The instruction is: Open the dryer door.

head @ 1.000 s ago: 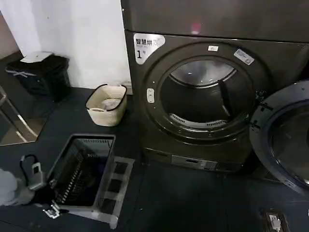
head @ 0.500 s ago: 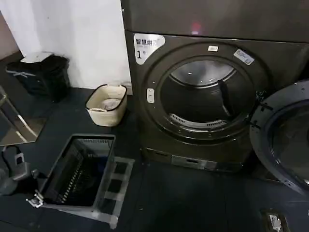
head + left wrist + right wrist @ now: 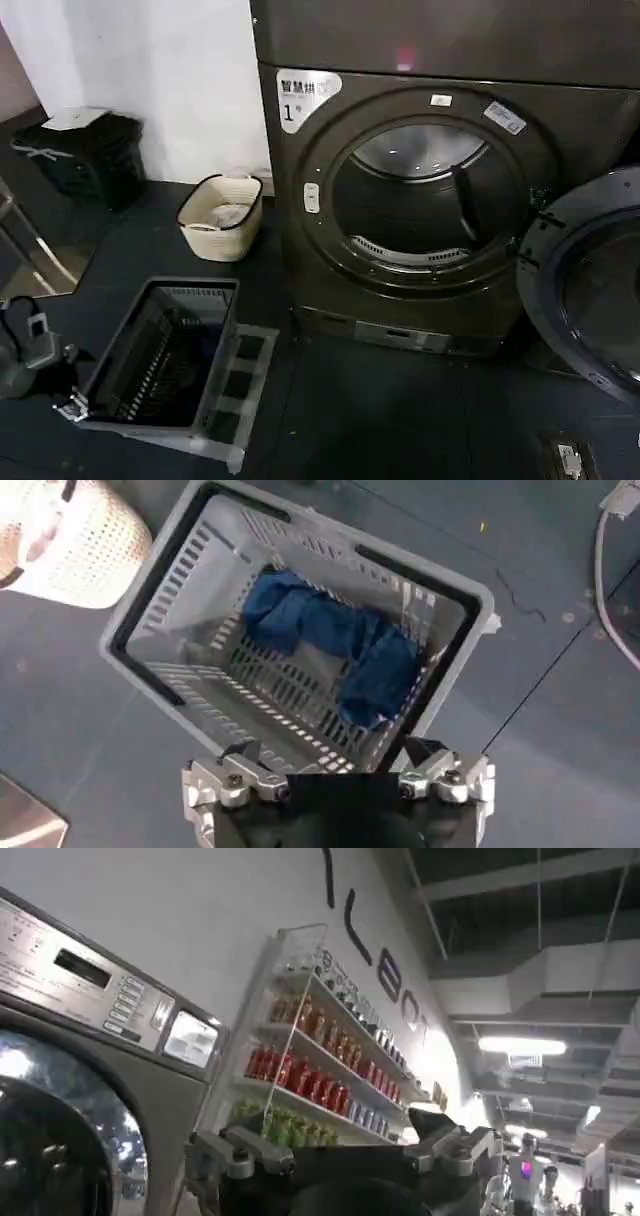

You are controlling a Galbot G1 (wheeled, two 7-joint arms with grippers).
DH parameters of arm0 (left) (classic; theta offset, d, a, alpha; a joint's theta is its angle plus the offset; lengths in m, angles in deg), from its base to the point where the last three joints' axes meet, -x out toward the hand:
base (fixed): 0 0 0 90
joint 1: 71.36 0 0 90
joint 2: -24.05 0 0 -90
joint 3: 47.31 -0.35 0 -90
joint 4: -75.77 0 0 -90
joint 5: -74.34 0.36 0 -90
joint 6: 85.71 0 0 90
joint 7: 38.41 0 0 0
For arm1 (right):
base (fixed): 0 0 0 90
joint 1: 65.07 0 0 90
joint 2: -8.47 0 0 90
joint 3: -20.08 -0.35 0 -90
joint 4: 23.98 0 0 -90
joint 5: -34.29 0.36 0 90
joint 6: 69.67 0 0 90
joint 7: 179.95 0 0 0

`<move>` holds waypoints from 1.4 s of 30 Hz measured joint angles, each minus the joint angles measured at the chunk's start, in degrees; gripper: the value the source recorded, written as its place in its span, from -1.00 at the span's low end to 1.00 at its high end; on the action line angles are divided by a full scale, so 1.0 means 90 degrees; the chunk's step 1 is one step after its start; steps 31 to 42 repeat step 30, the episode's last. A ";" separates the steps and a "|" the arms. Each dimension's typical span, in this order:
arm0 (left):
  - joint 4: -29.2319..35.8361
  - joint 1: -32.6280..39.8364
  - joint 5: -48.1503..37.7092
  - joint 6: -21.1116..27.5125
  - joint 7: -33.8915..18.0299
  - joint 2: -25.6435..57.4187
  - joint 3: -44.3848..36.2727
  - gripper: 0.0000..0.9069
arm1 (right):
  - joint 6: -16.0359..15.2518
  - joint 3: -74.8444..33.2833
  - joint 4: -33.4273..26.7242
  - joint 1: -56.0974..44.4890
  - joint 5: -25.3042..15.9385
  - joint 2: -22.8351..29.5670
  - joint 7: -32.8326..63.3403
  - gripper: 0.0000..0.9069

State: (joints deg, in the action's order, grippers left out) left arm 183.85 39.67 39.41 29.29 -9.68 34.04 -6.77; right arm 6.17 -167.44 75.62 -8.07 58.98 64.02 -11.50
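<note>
The dryer (image 3: 300,200) is a dark grey front loader with a white sticker marked "1" (image 3: 305,95) and a small pink light (image 3: 405,57). Its round drum opening (image 3: 425,200) is uncovered. The dryer door (image 3: 590,290) stands swung out at the right edge, its dark inner face towards me. My left gripper (image 3: 55,368) hangs low at the left, open, beside the near corner of a grey laundry basket; in the left wrist view the left gripper (image 3: 333,752) holds nothing. My right gripper (image 3: 340,1133) is open and empty, pointing up past a machine front (image 3: 60,1048).
The grey laundry basket (image 3: 165,350) lies on the dark floor left of the dryer, with a blue cloth (image 3: 330,640) inside. A cream woven basket (image 3: 220,215) stands by the white wall, and a black bin (image 3: 85,155) sits farther left. A shelf of bottles (image 3: 320,1068) shows behind the right gripper.
My left gripper has drawn back to the left, still beside the laundry basket's near edge. The dryer door and basket have stayed put.
</note>
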 joint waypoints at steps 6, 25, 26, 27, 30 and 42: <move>-0.0034 -0.0009 -0.0011 -0.0005 0.0022 -0.0046 0.0011 1.00 | -0.0002 0.0013 0.0019 0.0018 -0.0007 0.0000 0.0000 1.00; -0.0173 -0.0389 0.0036 -0.0055 0.0259 -0.0085 0.0476 1.00 | 0.0032 0.0136 -0.0015 0.0168 -0.0248 0.0010 -0.0080 1.00; -0.0189 -0.0513 0.0036 -0.0055 0.0259 -0.0069 0.0588 1.00 | 0.0032 0.0141 -0.0015 0.0175 -0.0249 0.0011 -0.0080 1.00; -0.0205 -0.0637 0.0036 -0.0055 0.0258 -0.0058 0.0707 1.00 | 0.0032 0.0144 -0.0015 0.0185 -0.0250 0.0011 -0.0080 1.00; -0.0239 -0.0959 0.0035 -0.0058 0.0256 -0.0055 0.1029 1.00 | 0.0032 0.0155 -0.0020 0.0215 -0.0256 0.0007 -0.0080 1.00; -0.0239 -0.0959 0.0035 -0.0058 0.0256 -0.0055 0.1029 1.00 | 0.0032 0.0155 -0.0020 0.0215 -0.0256 0.0007 -0.0080 1.00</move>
